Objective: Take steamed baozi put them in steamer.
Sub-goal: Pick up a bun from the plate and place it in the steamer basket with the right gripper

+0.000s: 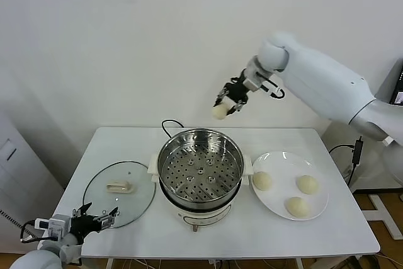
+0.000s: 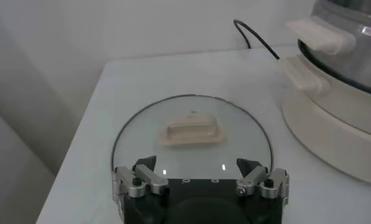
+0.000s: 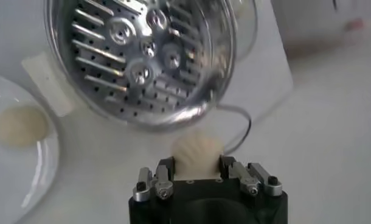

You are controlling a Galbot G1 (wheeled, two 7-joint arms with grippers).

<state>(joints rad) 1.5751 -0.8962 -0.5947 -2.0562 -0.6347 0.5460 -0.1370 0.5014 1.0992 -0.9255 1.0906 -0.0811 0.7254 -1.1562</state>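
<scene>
Right hand carried one baozi in the air behind the steamer; three more waited on the plate.

The right hand point(image 1: 228, 100) was pinching a cream-white baozi point(image 1: 220, 111) between its fingers, held high above the back edge of the white surface point(image 1: 327, 231), just beyond the rim of the steamer point(image 1: 200, 167) and not yet over its tray. The steamer's perforated tray looked empty, so by my reading no bun had been placed and all four remained to go in. Beside the steamer, on the robot's right, a white plate point(image 1: 318, 184) held the three other baozi point(image 1: 297, 206). On the steamer's other side lay the glass lid point(image 1: 119, 192), and at its near edge the left hand point(image 1: 94, 220) hovered idle, fingers spread wide and holding nothing.
</scene>
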